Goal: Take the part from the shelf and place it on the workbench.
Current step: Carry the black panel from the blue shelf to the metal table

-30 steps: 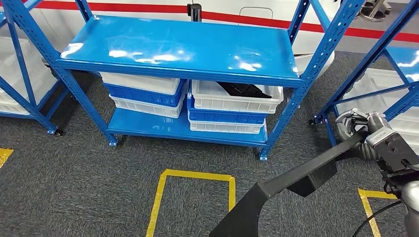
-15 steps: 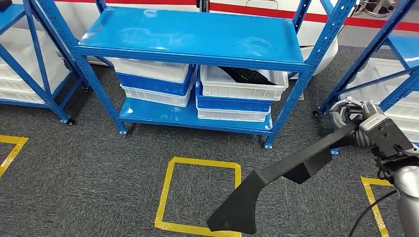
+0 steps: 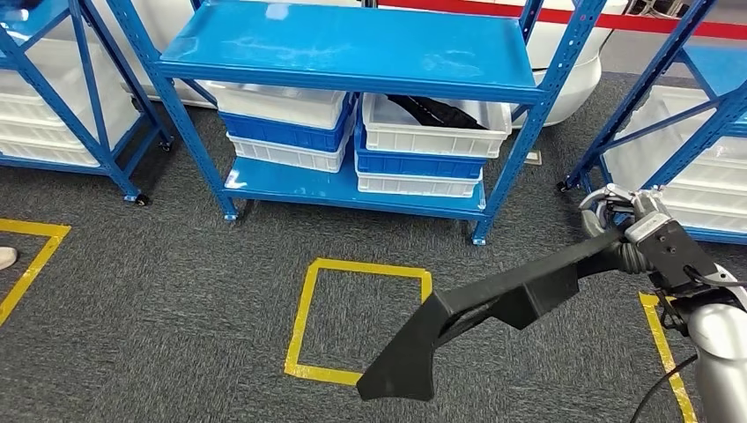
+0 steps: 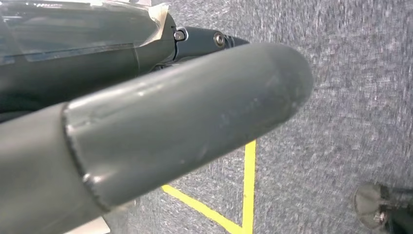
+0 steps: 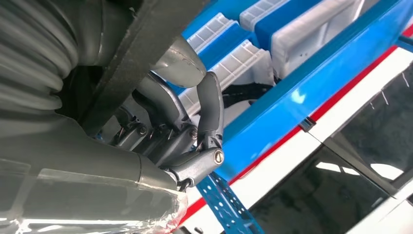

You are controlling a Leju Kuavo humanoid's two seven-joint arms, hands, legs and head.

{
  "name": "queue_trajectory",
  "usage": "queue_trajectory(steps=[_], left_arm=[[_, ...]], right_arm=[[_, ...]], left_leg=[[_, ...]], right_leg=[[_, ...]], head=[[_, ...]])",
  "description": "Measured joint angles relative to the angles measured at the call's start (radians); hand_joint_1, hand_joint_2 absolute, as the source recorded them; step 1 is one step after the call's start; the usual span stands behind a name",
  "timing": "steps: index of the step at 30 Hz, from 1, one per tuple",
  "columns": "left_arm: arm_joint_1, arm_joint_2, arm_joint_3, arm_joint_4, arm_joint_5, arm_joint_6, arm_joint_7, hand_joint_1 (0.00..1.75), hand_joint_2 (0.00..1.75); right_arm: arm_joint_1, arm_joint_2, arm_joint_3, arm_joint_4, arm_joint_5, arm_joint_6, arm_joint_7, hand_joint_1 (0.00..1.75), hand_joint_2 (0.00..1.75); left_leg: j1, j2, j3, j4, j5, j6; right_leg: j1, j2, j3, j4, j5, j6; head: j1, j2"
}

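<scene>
the right hand point(image 3: 627, 231) grips one end of the long black part point(image 3: 493, 308), which looks stiff, light and prone to swing.

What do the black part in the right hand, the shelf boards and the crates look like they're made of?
Part: probably moulded plastic or rigid foam, matte black, with no shine and a grainy edge in the right wrist view. Right hand grips one end.
Shelf board: painted sheet metal, glossy blue with sharp light reflections.
Crates: white and blue plastic, semi-matte, with ribbed rims.
</scene>
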Motion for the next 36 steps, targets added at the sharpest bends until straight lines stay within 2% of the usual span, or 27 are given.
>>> queue_trajectory(steps=[1, 3, 5, 6, 7, 8, 10, 12, 13, 15, 16, 18, 20, 21, 22, 23, 24, 25, 26, 28, 29, 30, 31, 32, 33, 35, 36], left_arm=[[0.002, -0.001, 0.005, 0.000, 0.002, 0.002, 0.002, 0.00, 0.00], [0.007, -0.002, 0.012, 0.000, 0.008, 0.005, 0.005, 0.00, 0.00], [0.011, -0.002, 0.016, 0.000, 0.010, 0.005, 0.005, 0.00, 0.00], [0.012, -0.002, 0.018, 0.000, 0.011, 0.005, 0.006, 0.00, 0.00], [0.012, -0.002, 0.019, 0.000, 0.011, 0.006, 0.006, 0.00, 0.00], [0.012, -0.002, 0.020, 0.000, 0.011, 0.006, 0.006, 0.00, 0.00], [0.011, -0.003, 0.022, 0.000, 0.012, 0.006, 0.006, 0.00, 0.00], [0.010, -0.004, 0.025, 0.000, 0.012, 0.005, 0.003, 0.00, 0.00], [0.009, -0.005, 0.026, 0.000, 0.012, 0.003, 0.001, 0.00, 0.00], [0.010, -0.009, 0.028, 0.000, 0.012, -0.005, -0.005, 0.00, 0.00], [0.010, -0.010, 0.028, 0.000, 0.012, -0.009, -0.008, 0.00, 0.00], [0.010, -0.012, 0.028, 0.000, 0.012, -0.014, -0.013, 0.00, 0.00], [0.010, -0.013, 0.028, 0.000, 0.012, -0.016, -0.015, 0.00, 0.00], [0.010, -0.014, 0.028, 0.000, 0.012, -0.016, -0.016, 0.00, 0.00], [0.010, -0.015, 0.028, 0.000, 0.012, -0.016, -0.016, 0.00, 0.00], [0.010, -0.016, 0.028, 0.000, 0.012, -0.017, -0.016, 0.00, 0.00], [0.010, -0.017, 0.028, 0.000, 0.012, -0.018, -0.016, 0.00, 0.00], [0.010, -0.017, 0.028, 0.000, 0.012, -0.018, -0.016, 0.00, 0.00], [0.010, -0.017, 0.028, 0.000, 0.012, -0.019, -0.016, 0.00, 0.00], [0.011, -0.017, 0.029, -0.001, 0.012, -0.022, -0.018, 0.00, 0.00], [0.011, -0.017, 0.029, -0.001, 0.012, -0.024, -0.019, 0.00, 0.00], [0.012, -0.017, 0.030, -0.001, 0.012, -0.026, -0.021, 0.00, 0.00], [0.013, -0.017, 0.031, -0.001, 0.012, -0.027, -0.023, 0.00, 0.00], [0.013, -0.017, 0.033, 0.000, 0.012, -0.029, -0.024, 0.00, 0.00], [0.013, -0.017, 0.034, 0.000, 0.012, -0.031, -0.027, 0.00, 0.00], [0.013, -0.017, 0.036, 0.000, 0.012, -0.033, -0.031, 0.00, 0.00], [0.013, -0.017, 0.037, 0.000, 0.012, -0.034, -0.033, 0.00, 0.00]], right_arm=[[-0.006, 0.004, 0.009, 0.008, 0.001, 0.000, 0.000, 1.75, 1.75], [-0.014, 0.009, 0.022, 0.019, 0.000, 0.000, 0.000, 1.75, 1.75], [-0.019, 0.014, 0.030, 0.026, -0.001, 0.000, 0.000, 1.75, 1.75], [-0.020, 0.016, 0.033, 0.029, -0.001, 0.000, 0.000, 1.75, 1.75], [-0.021, 0.018, 0.037, 0.032, -0.002, 0.000, 0.000, 1.75, 1.75], [-0.021, 0.020, 0.040, 0.035, -0.002, 0.000, 0.000, 1.75, 1.75], [-0.020, 0.022, 0.045, 0.039, -0.004, 0.000, -0.001, 1.75, 1.75], [-0.017, 0.022, 0.047, 0.040, -0.007, -0.006, -0.005, 1.75, 1.75], [-0.014, 0.022, 0.047, 0.040, -0.007, -0.011, -0.008, 1.75, 1.75], [-0.005, 0.027, 0.049, 0.040, 0.000, -0.024, -0.013, 1.75, 1.75], [0.001, 0.031, 0.051, 0.040, 0.006, -0.030, -0.014, 1.75, 1.75], [0.011, 0.040, 0.054, 0.040, 0.016, -0.038, -0.015, 1.75, 1.75], [0.016, 0.048, 0.056, 0.040, 0.020, -0.041, -0.014, 1.75, 1.75], [0.017, 0.052, 0.058, 0.040, 0.021, -0.042, -0.014, 1.75, 1.75], [0.019, 0.055, 0.059, 0.040, 0.021, -0.042, -0.014, 1.75, 1.75], [0.020, 0.058, 0.060, 0.040, 0.021, -0.042, -0.014, 1.75, 1.75], [0.020, 0.060, 0.060, 0.040, 0.022, -0.042, -0.014, 1.75, 1.75], [0.020, 0.061, 0.061, 0.040, 0.022, -0.043, -0.014, 1.75, 1.75], [0.019, 0.062, 0.061, 0.040, 0.022, -0.043, -0.014, 1.75, 1.75], [0.018, 0.063, 0.062, 0.039, 0.022, -0.044, -0.014, 1.75, 1.75], [0.016, 0.065, 0.064, 0.040, 0.022, -0.045, -0.014, 1.75, 1.75], [0.013, 0.067, 0.066, 0.041, 0.023, -0.045, -0.014, 1.75, 1.75], [0.008, 0.070, 0.068, 0.043, 0.026, -0.046, -0.015, 1.75, 1.75], [0.002, 0.075, 0.071, 0.046, 0.030, -0.046, -0.015, 1.75, 1.75], [-0.003, 0.080, 0.074, 0.049, 0.035, -0.048, -0.016, 1.75, 1.75], [-0.011, 0.091, 0.079, 0.056, 0.046, -0.053, -0.019, 1.75, 1.75], [-0.014, 0.097, 0.081, 0.059, 0.050, -0.055, -0.021, 1.75, 1.75]], left_leg=[[0.002, -0.002, -0.009, 0.011, -0.018, -0.005], [0.007, -0.006, -0.039, 0.088, -0.113, -0.015], [0.011, -0.007, -0.074, 0.232, -0.214, -0.024], [0.013, -0.007, -0.082, 0.293, -0.230, -0.029], [0.016, -0.007, -0.076, 0.327, -0.222, -0.033], [0.020, -0.007, -0.053, 0.326, -0.198, -0.036], [0.028, -0.007, 0.043, 0.228, -0.162, -0.039], [0.030, -0.010, 0.142, 0.097, -0.181, -0.035], [0.027, -0.011, 0.165, 0.059, -0.195, -0.029], [0.020, -0.009, 0.161, 0.038, -0.190, -0.008], [0.018, -0.007, 0.151, 0.033, -0.177, 0.005], [0.018, -0.001, 0.122, 0.024, -0.146, 0.026], [0.016, 0.002, 0.088, 0.024, -0.117, 0.032], [0.016, 0.004, 0.070, 0.025, -0.103, 0.031], [0.016, 0.005, 0.053, 0.026, -0.088, 0.029], [0.016, 0.006, 0.035, 0.027, -0.072, 0.027], [0.017, 0.007, 0.017, 0.028, -0.058, 0.023], [0.017, 0.007, 0.002, 0.030, -0.045, 0.019], [0.017, 0.006, -0.011, 0.031, -0.032, 0.012], [0.013, 0.005, -0.018, 0.028, -0.009, -0.001], [0.011, 0.004, -0.017, 0.024, 0.002, -0.006], [0.011, 0.004, -0.017, 0.019, 0.013, -0.010], [0.012, 0.004, -0.022, 0.021, 0.010, -0.015], [0.014, 0.003, -0.029, 0.031, -0.009, -0.019], [0.016, 0.003, -0.041, 0.064, -0.053, -0.022], [0.017, 0.000, -0.072, 0.185, -0.167, -0.028], [0.018, -0.002, -0.084, 0.256, -0.206, -0.030]], right_leg=[[-0.006, -0.003, -0.011, 0.000, 0.010, -0.012], [-0.017, -0.010, -0.032, 0.000, 0.036, -0.038], [-0.012, -0.014, -0.059, 0.003, 0.063, -0.049], [-0.011, -0.015, -0.075, 0.007, 0.075, -0.047], [-0.011, -0.015, -0.093, 0.013, 0.085, -0.044], [-0.012, -0.015, -0.112, 0.020, 0.093, -0.040], [-0.013, -0.016, -0.146, 0.043, 0.104, -0.031], [-0.010, -0.016, -0.172, 0.067, 0.114, -0.018], [-0.007, -0.016, -0.179, 0.072, 0.121, -0.009], [-0.004, -0.016, -0.187, 0.071, 0.137, 0.012], [-0.005, -0.015, -0.194, 0.074, 0.132, 0.016], [-0.010, -0.013, -0.218, 0.121, 0.072, 0.012], [-0.011, -0.010, -0.247, 0.233, -0.019, 0.011], [-0.011, -0.009, -0.255, 0.294, -0.045, 0.018], [-0.011, -0.008, -0.252, 0.338, -0.046, 0.029], [-0.011, -0.007, -0.232, 0.351, -0.028, 0.043], [-0.013, -0.006, -0.195, 0.325, -0.001, 0.056], [-0.016, -0.006, -0.142, 0.265, 0.015, 0.063], [-0.014, -0.005, -0.077, 0.180, 0.010, 0.061], [-0.002, -0.003, 0.001, 0.055, -0.023, 0.035], [0.006, -0.002, 0.012, 0.030, -0.033, 0.020], [0.008, -0.001, 0.001, 0.032, -0.027, 0.005], [0.003, -0.003, -0.008, 0.034, -0.018, -0.008], [-0.001, -0.004, -0.019, 0.036, -0.008, -0.022], [-0.005, -0.006, -0.033, 0.036, 0.005, -0.038], [-0.002, -0.007, -0.057, 0.038, 0.032, -0.058], [0.001, -0.008, -0.072, 0.039, 0.045, -0.063]], head=[[-0.002, 0.000], [-0.007, 0.000], [-0.011, 0.000], [-0.011, 0.000], [-0.011, 0.000], [-0.012, 0.000], [-0.013, 0.000], [-0.013, 0.000], [-0.012, 0.000], [-0.010, 0.000], [-0.012, 0.000], [-0.009, 0.000], [-0.002, 0.000], [0.001, 0.000], [0.002, 0.000], [0.003, 0.000], [0.004, 0.000], [0.005, 0.000], [0.007, 0.000], [0.007, 0.000], [0.006, 0.000], [0.004, 0.000], [0.001, 0.000], [-0.003, 0.000], [-0.006, 0.000], [-0.012, 0.000], [-0.013, 0.000]])
